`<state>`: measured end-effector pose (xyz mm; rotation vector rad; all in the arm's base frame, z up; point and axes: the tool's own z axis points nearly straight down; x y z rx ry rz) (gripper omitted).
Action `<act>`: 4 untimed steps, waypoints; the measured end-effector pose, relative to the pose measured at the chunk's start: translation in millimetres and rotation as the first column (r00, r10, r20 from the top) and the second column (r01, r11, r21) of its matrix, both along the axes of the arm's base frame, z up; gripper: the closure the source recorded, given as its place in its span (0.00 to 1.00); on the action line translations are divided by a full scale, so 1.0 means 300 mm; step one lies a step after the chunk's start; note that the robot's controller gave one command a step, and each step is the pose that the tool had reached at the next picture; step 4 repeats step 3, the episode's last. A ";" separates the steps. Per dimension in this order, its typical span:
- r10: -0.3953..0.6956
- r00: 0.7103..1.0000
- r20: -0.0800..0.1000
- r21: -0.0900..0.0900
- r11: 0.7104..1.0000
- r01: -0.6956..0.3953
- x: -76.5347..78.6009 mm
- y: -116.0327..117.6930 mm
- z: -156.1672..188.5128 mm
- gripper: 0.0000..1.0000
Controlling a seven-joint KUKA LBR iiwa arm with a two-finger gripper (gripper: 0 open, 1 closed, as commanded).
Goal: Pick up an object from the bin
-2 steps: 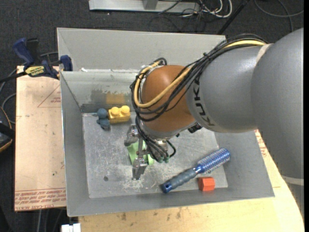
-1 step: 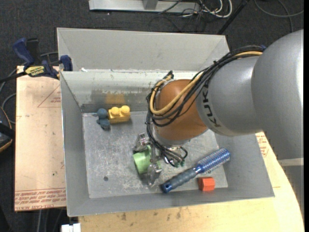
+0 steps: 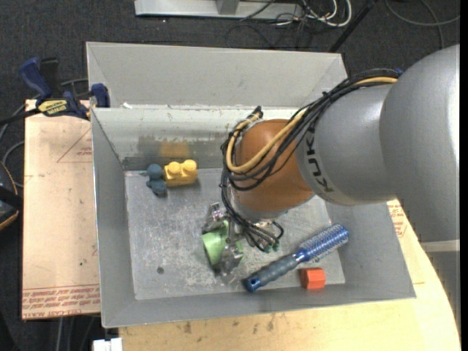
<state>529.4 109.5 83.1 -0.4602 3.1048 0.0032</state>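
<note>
My gripper (image 3: 228,248) is down low over the front middle of the bin floor, under the orange wrist cover. A small light green lump (image 3: 213,246) lies right against its left side, partly hidden by the gripper's metal parts. I cannot make out whether the lump is gripped or only touched. Just to the right, a blue tool with a ribbed handle (image 3: 298,257) lies slanted on the floor, its near end close to the gripper. A small orange-red cube (image 3: 313,278) sits beside the tool, near the front wall.
A yellow toy block (image 3: 180,172) and a small blue-grey figure (image 3: 155,180) lie together by the back left wall, well away from the gripper. The arm and its cables cover the bin's right back part.
</note>
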 end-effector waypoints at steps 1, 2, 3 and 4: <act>0.000 1.000 0.000 0.000 1.000 0.000 0.000 0.000 0.000 0.00; 0.000 1.000 0.000 0.000 1.000 0.000 0.000 0.000 0.000 1.00; -0.038 0.999 0.009 0.001 0.999 0.038 0.015 0.034 0.654 1.00; -0.038 0.999 0.009 0.001 0.999 0.038 0.015 0.034 0.654 1.00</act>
